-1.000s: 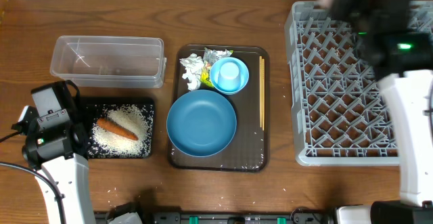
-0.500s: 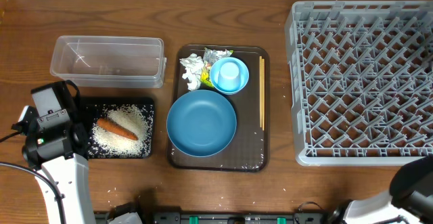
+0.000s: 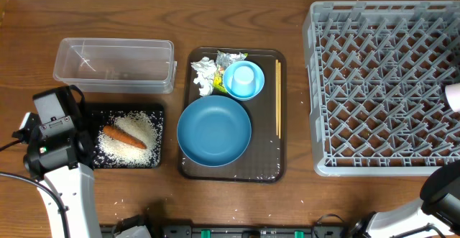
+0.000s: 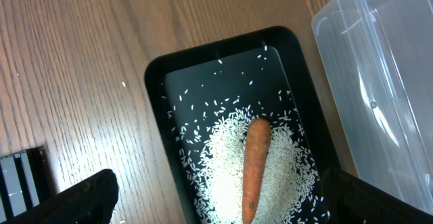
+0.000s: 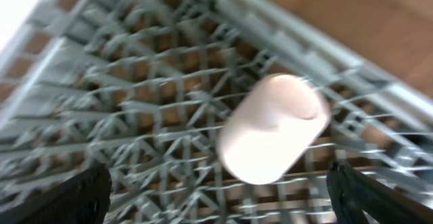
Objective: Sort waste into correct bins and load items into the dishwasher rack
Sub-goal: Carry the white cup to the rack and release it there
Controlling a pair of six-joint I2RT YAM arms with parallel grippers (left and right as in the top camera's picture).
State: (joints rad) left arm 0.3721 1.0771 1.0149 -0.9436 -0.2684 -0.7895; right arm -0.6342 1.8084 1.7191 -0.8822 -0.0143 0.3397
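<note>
Toward the desk's left edge our left pincer (image 4: 223, 197) hangs wide and empty over the black tray (image 4: 157, 82) holding rice (image 4: 220, 143) and a carrot (image 4: 254, 163). At the right edge the white cup (image 5: 274, 126) lies sideways over the dishwasher rack (image 3: 374, 87), between our right pincer's (image 5: 218, 180) wide fingers, touching neither. We judge it light, rigid, slick, breakable: grip across its wall.

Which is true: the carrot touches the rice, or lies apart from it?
Touching. The left wrist view shows the carrot lying directly on the rice pile.
</note>
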